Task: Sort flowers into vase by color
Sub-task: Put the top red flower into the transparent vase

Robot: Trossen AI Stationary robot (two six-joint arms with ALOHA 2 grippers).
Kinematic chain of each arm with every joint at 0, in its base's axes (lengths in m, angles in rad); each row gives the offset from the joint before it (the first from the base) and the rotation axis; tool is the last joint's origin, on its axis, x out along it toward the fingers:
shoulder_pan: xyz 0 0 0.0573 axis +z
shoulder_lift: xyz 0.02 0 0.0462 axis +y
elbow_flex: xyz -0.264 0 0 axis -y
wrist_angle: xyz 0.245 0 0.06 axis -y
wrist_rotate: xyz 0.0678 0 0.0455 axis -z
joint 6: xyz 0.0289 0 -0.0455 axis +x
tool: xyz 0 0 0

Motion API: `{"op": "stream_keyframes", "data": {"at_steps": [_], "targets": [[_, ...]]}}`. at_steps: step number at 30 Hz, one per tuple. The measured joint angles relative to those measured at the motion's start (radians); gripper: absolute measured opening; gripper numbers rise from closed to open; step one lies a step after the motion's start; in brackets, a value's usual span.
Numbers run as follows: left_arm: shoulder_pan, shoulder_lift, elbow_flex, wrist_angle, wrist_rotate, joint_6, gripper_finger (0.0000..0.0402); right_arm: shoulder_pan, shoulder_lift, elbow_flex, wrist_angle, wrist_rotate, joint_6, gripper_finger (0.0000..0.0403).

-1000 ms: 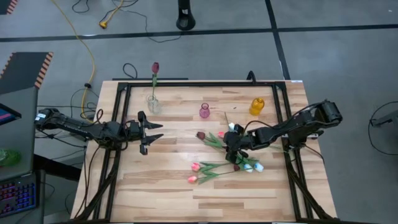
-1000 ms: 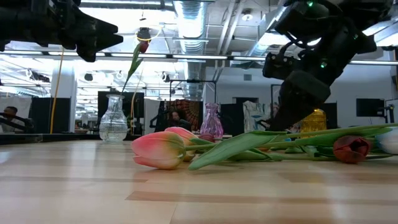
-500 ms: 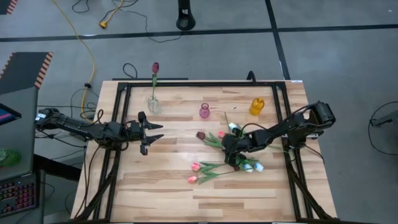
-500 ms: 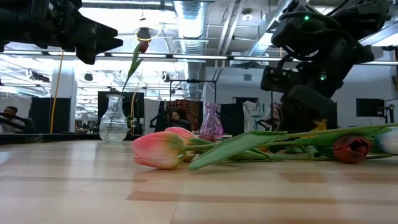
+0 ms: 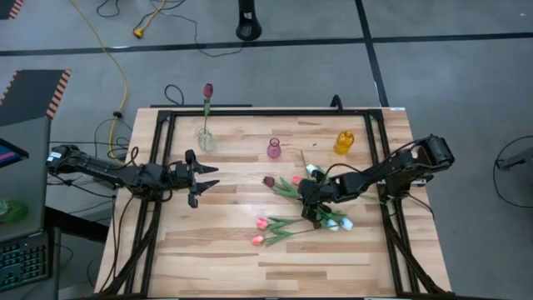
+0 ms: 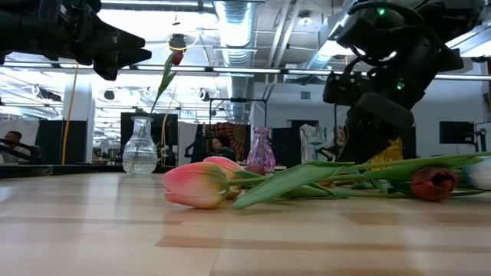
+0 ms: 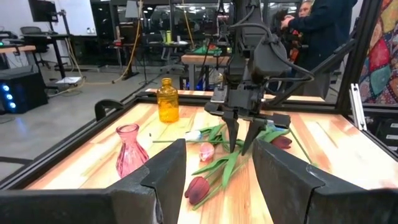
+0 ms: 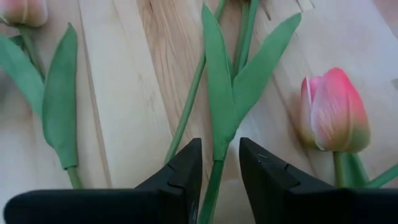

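- The right gripper (image 5: 307, 198) is low over the flowers (image 5: 291, 218); its fingers (image 8: 186, 167) straddle one green stem (image 8: 210, 190), not yet clamped, to pick it.
- The left gripper (image 5: 208, 176) waits with fingers spread, holding nothing, away from the pile.

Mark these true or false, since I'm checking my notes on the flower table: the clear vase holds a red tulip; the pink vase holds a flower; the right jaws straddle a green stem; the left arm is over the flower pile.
1. The clear vase holds a dark red tulip. True.
2. The pink vase holds a flower. False: it is empty.
3. The right gripper has its jaws on either side of a green stem. True.
4. The left gripper is over the flower pile. False: it waits apart, open, at the table's left.
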Motion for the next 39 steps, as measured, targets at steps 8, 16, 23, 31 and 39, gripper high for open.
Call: {"op": "stream_keyframes", "data": {"at_steps": [8,16,23,31,39], "targets": [[0.0,0.0,0.0,-0.01,-0.003,-0.01,0.0174,0.0,0.002,0.0,-0.013,0.0,0.0,0.0127],[0.0,0.0,0.0,-0.011,-0.004,-0.01,0.0174,0.0,0.002,0.0,-0.014,0.0,0.0,0.0109],[0.0,0.0,0.0,-0.011,-0.004,-0.01,0.0174,0.0,0.002,0.0,-0.013,-0.028,0.001,0.0055],[0.0,0.0,0.0,-0.011,-0.004,-0.01,0.0174,0.0,0.002,0.003,-0.016,-0.031,0.001,0.0027],[0.0,0.0,0.0,-0.011,-0.004,-0.01,0.0174,0.0,0.002,0.091,-0.023,-0.031,-0.022,0.0028]]}}
